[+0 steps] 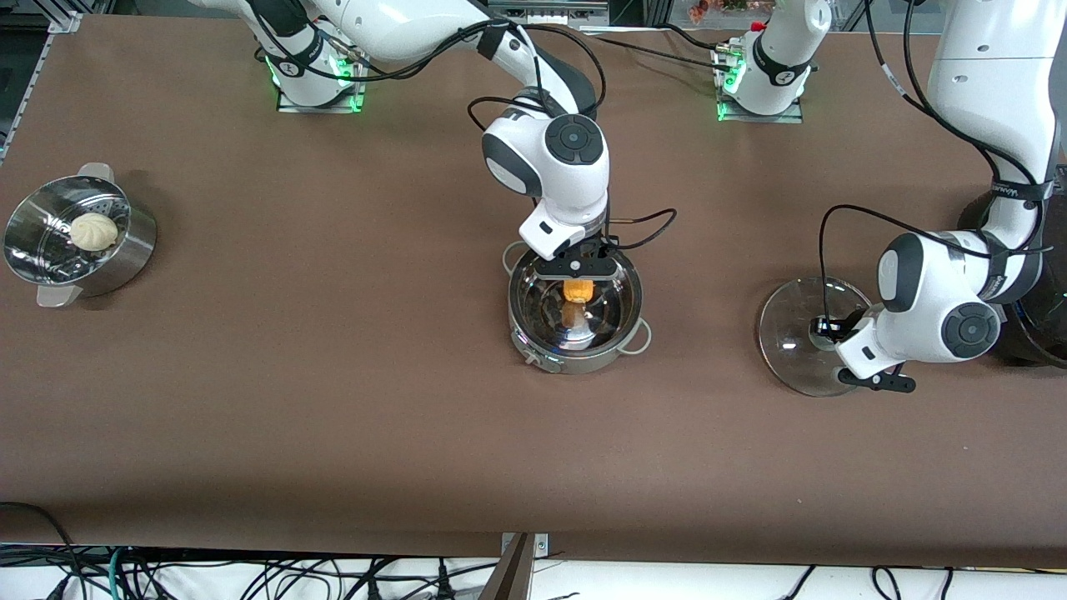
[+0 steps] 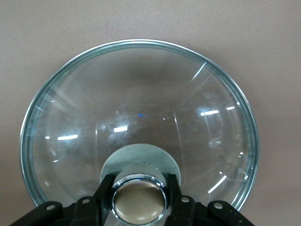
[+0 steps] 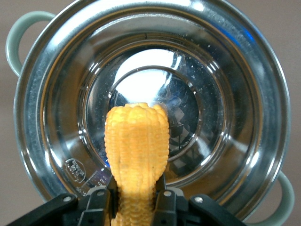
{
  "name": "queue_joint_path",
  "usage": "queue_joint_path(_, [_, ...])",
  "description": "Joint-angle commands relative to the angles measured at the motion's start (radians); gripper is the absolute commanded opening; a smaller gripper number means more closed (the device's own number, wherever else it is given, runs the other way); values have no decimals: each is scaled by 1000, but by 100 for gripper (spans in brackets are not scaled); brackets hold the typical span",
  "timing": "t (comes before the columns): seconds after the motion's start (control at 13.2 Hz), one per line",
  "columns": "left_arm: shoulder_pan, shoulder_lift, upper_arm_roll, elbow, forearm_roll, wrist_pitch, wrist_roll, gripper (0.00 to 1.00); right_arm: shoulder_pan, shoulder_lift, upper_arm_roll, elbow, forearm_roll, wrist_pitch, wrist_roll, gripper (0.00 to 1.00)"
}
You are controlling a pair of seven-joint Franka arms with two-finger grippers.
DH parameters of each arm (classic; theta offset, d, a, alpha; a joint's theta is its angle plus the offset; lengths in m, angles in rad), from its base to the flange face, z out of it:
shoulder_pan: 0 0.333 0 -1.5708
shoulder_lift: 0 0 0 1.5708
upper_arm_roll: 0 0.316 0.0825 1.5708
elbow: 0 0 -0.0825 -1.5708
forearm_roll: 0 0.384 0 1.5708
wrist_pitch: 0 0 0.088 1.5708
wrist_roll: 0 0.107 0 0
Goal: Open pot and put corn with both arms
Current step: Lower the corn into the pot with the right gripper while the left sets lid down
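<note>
From the front view, the shiny round stainless-steel pot (image 1: 575, 321) with two small grey loop handles stands open in the middle of the brown table (image 1: 333, 417). The right gripper (image 1: 577, 275) hangs over the pot's mouth, clamped on the yellow-orange corn cob (image 1: 578, 291), which points down into the pot. Toward the left arm's end of the table, the clear glass lid (image 1: 796, 333) rests on the table or very close to it; I cannot tell which. The left gripper (image 1: 829, 329) is at its knob. Toward the right arm's end stands a steel perforated steamer pot (image 1: 75, 242) with a round white bun (image 1: 93, 231) inside.

In the left wrist view, the left gripper (image 2: 138, 197) is closed on the lid's tan knob with chrome ring (image 2: 138, 200). The glass lid (image 2: 141, 113) is tilted against the table surface.

In the right wrist view, the right gripper (image 3: 134, 200) pinches the corn cob (image 3: 136, 150) at one end, and the free end hangs above the centre of the pot (image 3: 225, 117). The pot bottom appears empty.

I judge the next step is to let the cob go. The cob is held only at its end, so it may swing or slip early. If it is released from too high, it could bounce on the hard steel and hit the rim. The lid is tilted; if the left gripper releases it carelessly, the glass may drop or slide on the table.
</note>
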Motion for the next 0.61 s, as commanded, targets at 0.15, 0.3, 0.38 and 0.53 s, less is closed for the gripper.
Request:
queue_joint_path(0.15, [36,13,-18,5,7,1,15,26,3,46,-52,51,-14,42,-13,0])
queue_joint_path(0.3, [35,13,-19,5,7,-2,17,100,0,49,-66,52,-14,76,-16,0])
queue_joint_path(0.38, [29,13,-21,8,7,-6,15,100,-2,49,-66,52,-13,79,-17,0])
queue_joint_path(0.53, [27,9,-21,16,9,-10,15,100,-2,49,-68,52,-14,79,-28,0])
